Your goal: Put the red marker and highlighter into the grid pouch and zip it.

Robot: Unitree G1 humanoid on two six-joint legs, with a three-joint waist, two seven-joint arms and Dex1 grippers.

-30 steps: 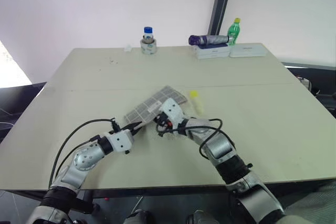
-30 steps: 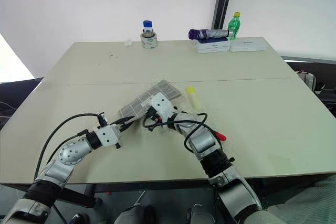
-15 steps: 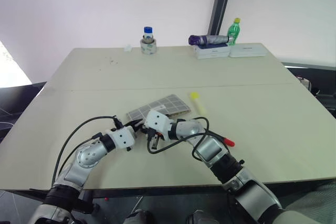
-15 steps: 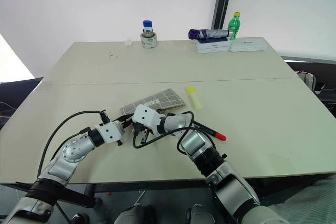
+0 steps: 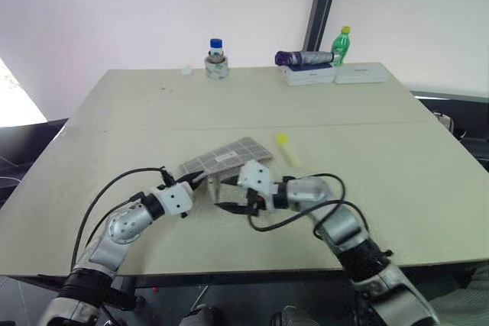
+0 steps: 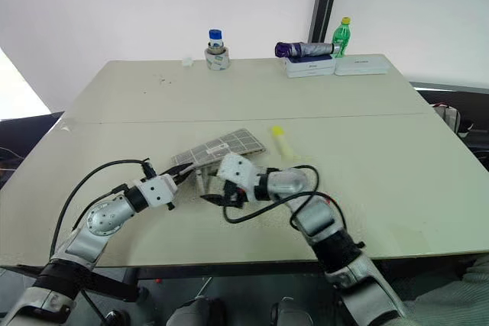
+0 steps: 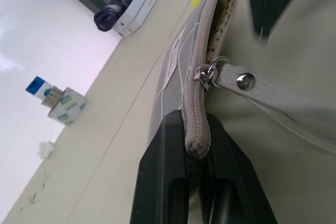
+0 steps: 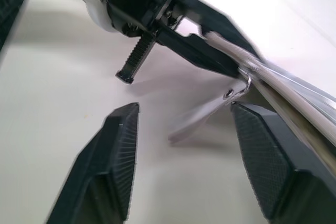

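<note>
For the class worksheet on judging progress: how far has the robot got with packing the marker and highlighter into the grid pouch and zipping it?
Done: the grid pouch is partly unzipped, its mouth gaping in the left wrist view. In hand: the left gripper pinches the pouch's end, while the right gripper, jaws open, sits by the zipper pull. Left: the highlighter lies on the table beside the pouch, not packed; I cannot spot the red marker, so packing both and zipping remain.
</note>
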